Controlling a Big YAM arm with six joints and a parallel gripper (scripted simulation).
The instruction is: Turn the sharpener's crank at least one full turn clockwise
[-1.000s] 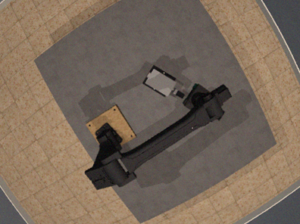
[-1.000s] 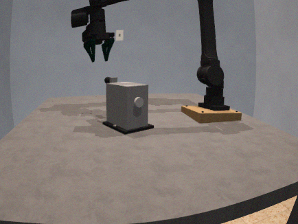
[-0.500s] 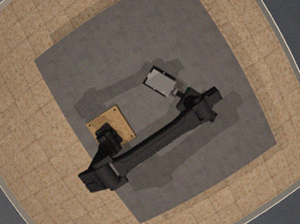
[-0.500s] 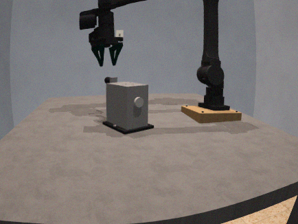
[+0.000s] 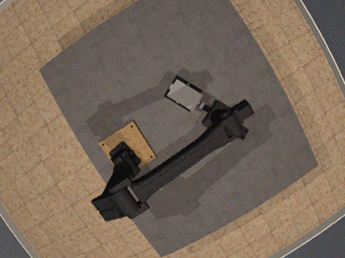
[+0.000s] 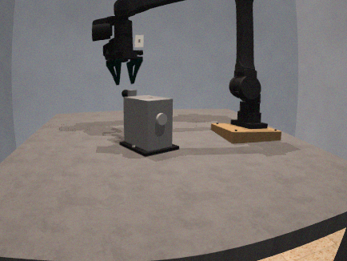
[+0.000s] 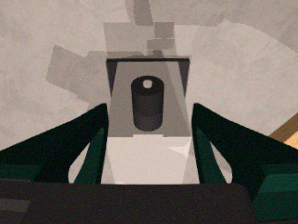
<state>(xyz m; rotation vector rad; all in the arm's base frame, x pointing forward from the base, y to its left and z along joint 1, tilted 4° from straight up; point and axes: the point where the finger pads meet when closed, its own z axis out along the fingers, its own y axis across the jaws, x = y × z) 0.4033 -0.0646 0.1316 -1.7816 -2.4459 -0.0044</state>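
Note:
The sharpener (image 6: 148, 123) is a grey box on a black base plate, standing on the grey table; it also shows in the overhead view (image 5: 184, 93). Its dark cylindrical crank handle (image 6: 126, 93) sticks out at the top of its far left side, and shows in the wrist view (image 7: 147, 103) as a black knob pointing up. My gripper (image 6: 125, 73) hangs a little above the handle, fingers pointing down, half open and empty. In the wrist view the handle lies centred between the two green fingers, below them.
The arm's base stands on a wooden plate (image 6: 245, 131) to the right of the sharpener. A round grey knob (image 6: 161, 118) is on the sharpener's near right face. A small white square (image 6: 138, 40) hangs on the back wall.

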